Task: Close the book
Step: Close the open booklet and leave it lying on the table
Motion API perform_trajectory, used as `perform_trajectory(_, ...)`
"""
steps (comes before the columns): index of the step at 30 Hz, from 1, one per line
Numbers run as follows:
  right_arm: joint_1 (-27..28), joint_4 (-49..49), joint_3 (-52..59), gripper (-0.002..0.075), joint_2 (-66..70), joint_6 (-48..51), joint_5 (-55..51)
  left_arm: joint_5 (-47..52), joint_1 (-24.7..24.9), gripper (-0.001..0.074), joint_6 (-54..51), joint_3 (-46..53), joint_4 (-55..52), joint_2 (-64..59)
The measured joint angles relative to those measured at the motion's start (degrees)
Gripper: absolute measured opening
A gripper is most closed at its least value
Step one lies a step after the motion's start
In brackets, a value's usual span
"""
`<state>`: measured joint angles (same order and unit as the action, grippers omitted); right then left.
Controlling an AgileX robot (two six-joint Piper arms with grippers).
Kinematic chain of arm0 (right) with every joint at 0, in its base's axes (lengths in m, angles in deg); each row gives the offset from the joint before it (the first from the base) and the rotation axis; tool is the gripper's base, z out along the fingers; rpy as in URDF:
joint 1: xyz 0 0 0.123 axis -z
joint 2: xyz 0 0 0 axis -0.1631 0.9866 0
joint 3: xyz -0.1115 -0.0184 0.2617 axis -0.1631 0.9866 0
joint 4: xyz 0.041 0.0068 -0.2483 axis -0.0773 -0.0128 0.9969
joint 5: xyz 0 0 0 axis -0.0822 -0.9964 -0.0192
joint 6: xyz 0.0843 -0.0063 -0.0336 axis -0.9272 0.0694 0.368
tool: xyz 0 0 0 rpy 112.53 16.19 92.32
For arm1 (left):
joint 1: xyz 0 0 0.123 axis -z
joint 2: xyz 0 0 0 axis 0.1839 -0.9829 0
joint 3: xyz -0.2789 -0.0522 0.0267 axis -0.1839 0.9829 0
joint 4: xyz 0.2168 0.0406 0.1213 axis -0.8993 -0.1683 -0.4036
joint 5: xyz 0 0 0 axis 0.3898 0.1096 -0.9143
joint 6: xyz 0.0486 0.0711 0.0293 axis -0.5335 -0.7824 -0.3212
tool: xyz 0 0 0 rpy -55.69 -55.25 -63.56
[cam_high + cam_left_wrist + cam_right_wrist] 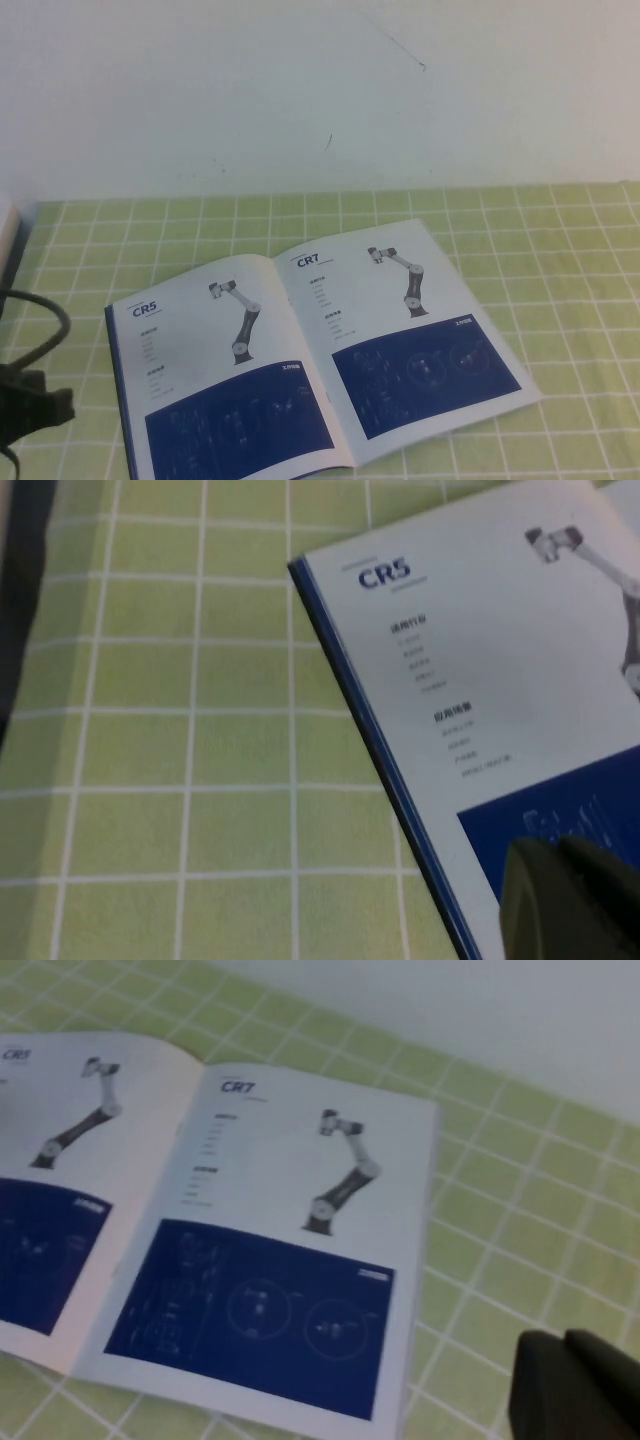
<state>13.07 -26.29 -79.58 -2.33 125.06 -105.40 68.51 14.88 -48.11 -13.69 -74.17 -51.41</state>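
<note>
An open book [310, 355] lies flat on the green checked tablecloth, with a CR5 page [215, 370] on the left and a CR7 page [410, 330] on the right. Both pages show a robot arm above a dark blue panel. My left gripper [556, 852] hovers to the left of the CR5 page [480, 660], close to the book's blue left edge; its dark fingers are shut with nothing held. My right gripper [563, 1345] is shut and empty over bare cloth, just off the outer edge of the CR7 page [290, 1160].
A dark part of my left arm [30, 405] with a black cable [45, 310] sits at the table's left edge. A white wall [320, 90] rises behind the table. Green cloth [560, 260] stretches to the right of the book.
</note>
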Motion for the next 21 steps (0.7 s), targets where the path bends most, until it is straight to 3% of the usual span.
perform_trajectory(5, -6.55, -6.98, -0.22, -0.0003, 12.72, 8.83, 5.37, 0.13, 0.0, -0.0003, -4.62, -0.71, 6.12, -10.09)
perform_trajectory(13, -24.73, -8.73, -4.36, -0.0003, 34.88, 13.36, 19.68, 1.01, 0.0, -0.0003, -6.8, -7.02, 8.62, -23.78)
perform_trajectory(21, -27.54, -9.31, -13.3, -0.0003, 52.17, 14.43, 22.79, 2.94, 0.0, -0.0003, -7.96, -12.59, 8.19, -35.58)
